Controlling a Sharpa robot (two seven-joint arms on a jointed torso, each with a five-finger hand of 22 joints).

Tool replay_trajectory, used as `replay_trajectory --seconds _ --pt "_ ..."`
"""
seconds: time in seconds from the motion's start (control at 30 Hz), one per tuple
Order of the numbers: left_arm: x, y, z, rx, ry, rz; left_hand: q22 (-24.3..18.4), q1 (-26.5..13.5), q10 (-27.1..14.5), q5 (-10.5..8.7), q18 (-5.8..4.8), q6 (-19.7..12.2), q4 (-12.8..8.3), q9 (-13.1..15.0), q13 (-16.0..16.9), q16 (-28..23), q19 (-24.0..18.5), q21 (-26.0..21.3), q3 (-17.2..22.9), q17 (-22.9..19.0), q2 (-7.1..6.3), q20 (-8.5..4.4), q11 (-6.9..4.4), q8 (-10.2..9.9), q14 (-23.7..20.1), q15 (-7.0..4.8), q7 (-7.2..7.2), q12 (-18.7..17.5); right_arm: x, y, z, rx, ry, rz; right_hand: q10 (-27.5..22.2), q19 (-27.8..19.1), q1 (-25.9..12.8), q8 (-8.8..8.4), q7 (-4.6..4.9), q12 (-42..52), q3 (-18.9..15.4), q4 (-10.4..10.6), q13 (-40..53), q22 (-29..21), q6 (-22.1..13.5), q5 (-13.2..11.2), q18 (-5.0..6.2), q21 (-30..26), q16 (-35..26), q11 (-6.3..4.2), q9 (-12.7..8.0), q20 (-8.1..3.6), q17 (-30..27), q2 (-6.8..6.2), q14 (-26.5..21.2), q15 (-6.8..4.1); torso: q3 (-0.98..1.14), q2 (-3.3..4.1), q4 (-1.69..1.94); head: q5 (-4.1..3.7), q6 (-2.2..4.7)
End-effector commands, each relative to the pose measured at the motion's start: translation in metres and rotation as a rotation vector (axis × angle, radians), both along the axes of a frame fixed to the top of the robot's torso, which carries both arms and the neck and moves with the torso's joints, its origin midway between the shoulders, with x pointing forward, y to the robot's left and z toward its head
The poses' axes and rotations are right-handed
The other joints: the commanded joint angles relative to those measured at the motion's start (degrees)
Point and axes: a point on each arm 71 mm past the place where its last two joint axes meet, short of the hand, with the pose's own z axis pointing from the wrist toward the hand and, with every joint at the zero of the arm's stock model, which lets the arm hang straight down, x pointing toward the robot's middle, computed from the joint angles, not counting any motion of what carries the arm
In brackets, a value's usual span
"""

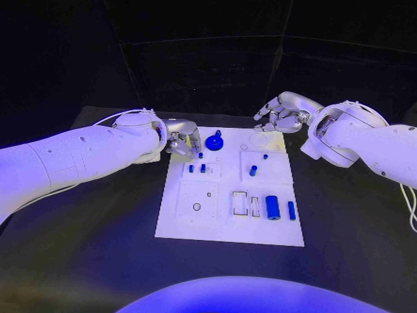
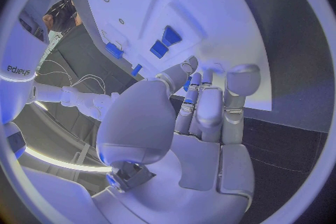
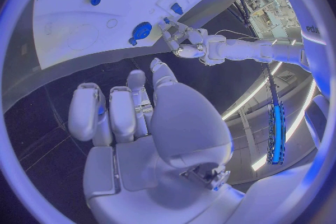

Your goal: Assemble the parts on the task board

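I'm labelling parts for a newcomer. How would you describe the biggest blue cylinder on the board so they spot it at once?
Start at the white task board in the middle of the black table, and go to its near right area, closest to the robot. There the large blue cylinder lies beside a row of rectangular slots. It is thicker and longer than the slim blue pin on its right.

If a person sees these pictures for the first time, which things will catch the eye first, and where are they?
The white task board in the middle of the black table stands out first, with small blue parts on it, such as the blue cylinder near its front right. Next come the two silver hands: the left hand reaches over the board's far left corner beside a round blue part, while the right hand hangs beyond the board's far edge, fingers curled, holding nothing.
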Motion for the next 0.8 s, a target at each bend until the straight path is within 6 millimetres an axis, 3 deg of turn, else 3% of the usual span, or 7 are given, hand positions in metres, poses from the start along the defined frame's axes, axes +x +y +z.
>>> replay_trajectory --seconds 0.03,0.17,0.37,0.43,0.5,0.63,0.8 --pt "0.000 0.008 0.004 -0.039 -0.027 0.021 -0.45 0.21 -1.13 -0.06 -0.16 -0.97 -0.18 -0.03 -0.07 0.41 -0.20 -0.58 0.04 -0.07 -0.60 0.44 -0.02 -0.74 0.02 0.54 0.01 -0.65 0.001 -0.004 -0.001 -0.054 -0.006 0.004 -3.68 -0.84 2.41 0.62 -0.24 -8.72 1.14 -0.34 -7.10 -1.28 0.50 -0.57 1.09 -0.95 -5.07 -0.09 0.07 0.04 -5.27 -0.09 -1.08 -0.52 -0.06 -0.03 0.03 -0.16 0.04" --pt "-0.001 0.018 0.010 -0.125 -0.055 0.040 -0.80 0.31 -1.40 -0.04 -0.07 -0.74 -0.15 0.08 -0.03 0.53 -0.29 -0.89 0.06 0.02 -0.40 0.50 0.06 -0.71 0.05 0.59 0.11 -0.76 0.001 -0.008 -0.002 -0.120 -0.024 0.012 -3.92 -0.90 5.72 0.69 -0.08 -19.87 3.69 -0.72 -17.60 -2.13 2.92 -3.99 1.24 -1.69 -10.38 0.30 0.01 0.04 -10.51 -0.43 -1.27 -0.43 -0.08 -0.01 0.01 -0.32 0.10" --pt "-0.004 0.033 0.022 -0.398 -0.062 0.104 -2.74 -0.14 -0.90 -0.03 0.33 1.00 0.46 0.37 0.11 0.64 -0.90 -2.65 -0.12 -0.04 0.15 0.67 0.27 -0.01 -0.05 0.77 0.56 -0.41 0.000 -0.014 -0.005 -0.242 -0.070 0.033 -2.78 -0.44 7.45 0.27 -0.75 -26.53 6.77 -1.02 -25.00 -1.81 5.61 -5.52 1.15 -1.57 -11.20 0.22 -0.06 0.00 -11.16 -1.60 -0.55 -0.43 -0.08 -0.01 0.08 -1.23 0.52" --pt "-0.006 0.036 0.028 -0.552 -0.044 0.128 -8.98 -0.37 -0.41 -0.05 1.46 2.07 0.99 0.44 0.11 -1.90 -3.36 -8.45 0.01 -4.84 0.81 0.87 0.42 0.40 -1.75 0.95 0.92 -0.06 -0.001 -0.016 -0.008 -0.292 -0.091 0.044 -2.13 -0.46 7.42 -0.45 -0.59 -28.85 8.23 -0.81 -28.12 -1.87 6.18 -6.28 1.15 -1.67 -11.46 0.35 -0.21 0.03 -11.35 -2.37 -0.36 -0.24 -0.11 -0.05 0.05 -1.73 0.80" --pt "-0.008 0.038 0.034 -0.737 -0.013 0.145 -14.46 -0.37 0.26 0.20 2.36 2.43 1.35 0.31 0.10 -6.89 -6.78 -14.28 0.36 -13.31 1.36 1.14 0.50 0.47 -5.33 0.94 1.13 0.56 -0.003 -0.017 -0.012 -0.340 -0.111 0.055 -2.07 -0.44 7.50 -0.81 -0.85 -30.14 9.29 -0.81 -29.94 -1.85 6.70 -6.76 1.16 -1.69 -11.52 0.38 -0.17 0.03 -11.37 -2.99 -0.25 -0.13 -0.08 -0.06 0.03 -2.35 1.05" --pt "-0.013 0.038 0.043 -1.005 0.043 0.171 -15.68 -0.72 0.63 0.05 2.50 2.45 1.93 0.21 0.09 -13.49 -9.19 -16.59 0.42 -24.14 1.75 1.22 0.56 0.40 -10.29 1.09 1.20 1.19 -0.008 -0.017 -0.021 -0.404 -0.140 0.071 -2.78 -0.22 7.46 -1.99 -0.91 -31.84 10.74 -0.76 -32.16 -1.52 5.95 -8.42 1.08 -1.49 -10.83 0.68 -0.27 0.10 -10.66 -3.82 0.15 0.17 -0.14 0.00 0.10 -3.41 1.27" --pt "-0.018 0.038 0.046 -1.168 0.093 0.189 -16.55 -1.37 1.18 0.13 2.53 2.68 2.99 0.23 0.15 -15.48 -10.22 -18.03 0.56 -26.67 3.04 1.32 0.51 0.56 -12.00 1.15 1.27 1.96 -0.013 -0.016 -0.031 -0.469 -0.160 0.090 -3.33 -0.50 6.83 -2.89 -0.57 -33.33 12.50 -0.53 -34.77 -2.03 5.99 -9.02 1.19 -1.84 -11.15 1.24 -0.18 0.38 -11.06 -5.03 0.16 0.61 -0.06 -0.06 0.03 -3.60 1.46"
